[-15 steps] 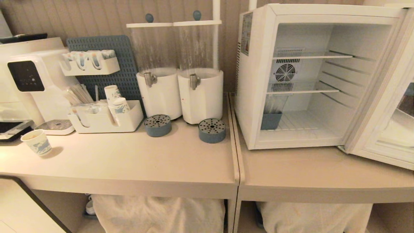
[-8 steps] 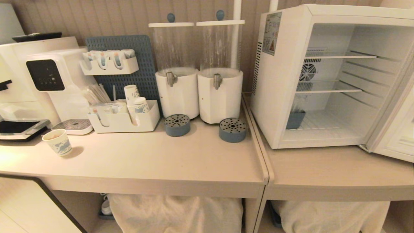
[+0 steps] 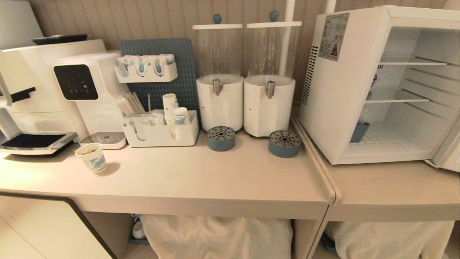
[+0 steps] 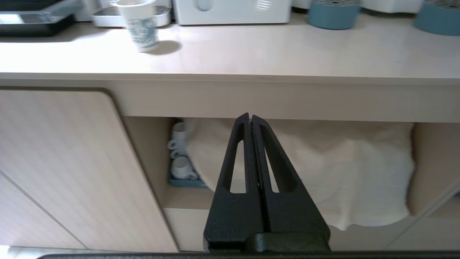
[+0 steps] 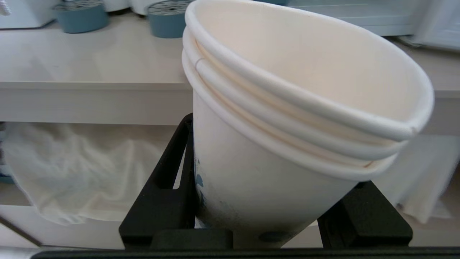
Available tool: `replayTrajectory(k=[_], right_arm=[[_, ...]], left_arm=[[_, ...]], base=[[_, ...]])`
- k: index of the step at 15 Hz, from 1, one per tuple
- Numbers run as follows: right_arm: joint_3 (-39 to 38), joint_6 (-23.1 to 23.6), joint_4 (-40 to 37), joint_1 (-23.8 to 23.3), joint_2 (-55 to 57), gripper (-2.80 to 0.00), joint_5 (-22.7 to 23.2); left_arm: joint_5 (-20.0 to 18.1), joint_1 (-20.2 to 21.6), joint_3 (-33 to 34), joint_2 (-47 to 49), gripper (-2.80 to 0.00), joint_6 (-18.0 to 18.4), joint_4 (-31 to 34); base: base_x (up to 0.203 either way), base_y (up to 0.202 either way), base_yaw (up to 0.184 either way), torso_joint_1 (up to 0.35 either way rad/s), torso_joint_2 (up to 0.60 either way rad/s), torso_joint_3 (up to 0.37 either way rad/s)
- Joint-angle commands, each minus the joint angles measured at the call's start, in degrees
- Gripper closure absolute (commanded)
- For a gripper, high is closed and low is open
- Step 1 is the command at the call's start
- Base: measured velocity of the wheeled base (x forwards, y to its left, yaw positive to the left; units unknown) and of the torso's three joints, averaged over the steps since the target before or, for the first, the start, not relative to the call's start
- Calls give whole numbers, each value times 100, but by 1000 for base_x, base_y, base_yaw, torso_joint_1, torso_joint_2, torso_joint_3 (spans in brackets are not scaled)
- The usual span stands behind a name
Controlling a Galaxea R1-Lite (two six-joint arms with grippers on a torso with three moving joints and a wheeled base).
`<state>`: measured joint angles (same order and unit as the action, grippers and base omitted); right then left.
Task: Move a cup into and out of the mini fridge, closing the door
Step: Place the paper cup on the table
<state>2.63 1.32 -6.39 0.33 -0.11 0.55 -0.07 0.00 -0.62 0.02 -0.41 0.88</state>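
My right gripper (image 5: 273, 162) is shut on the cup (image 5: 287, 108), a white paper cup with blue print and a clean white inside; three rolled rims show, nested. It is held tilted in front of the counter edge, below the counter top. The mini fridge (image 3: 337, 90) stands at the right of the counter with its inside showing. Its door (image 3: 451, 158) is swung open, and only a sliver shows at the picture's right edge. My left gripper (image 4: 250, 117) is shut and empty, low before the counter. Neither gripper appears in the head view.
A like cup with a brownish inside (image 3: 91, 157) stands at the counter's left. Behind it are coffee machines (image 3: 43, 82), a caddy with stacked cups (image 3: 169, 111), two dispensers (image 3: 219, 100) and blue drip cups (image 3: 221, 138). White cloth (image 3: 215, 237) hangs under the counter.
The whole head picture has slid to the right, so the camera has moved leftward; most of the fridge door has left the frame. Nothing on the counter has moved.
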Motion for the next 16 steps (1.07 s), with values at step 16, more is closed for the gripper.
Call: replayTrajectory(k=[16], right_arm=[[1034, -122, -64, 2, 576, 0, -73]], left_arm=[[-1, 0, 1, -11, 0, -11, -9]], base=[[0, 139, 2, 3, 2, 2]])
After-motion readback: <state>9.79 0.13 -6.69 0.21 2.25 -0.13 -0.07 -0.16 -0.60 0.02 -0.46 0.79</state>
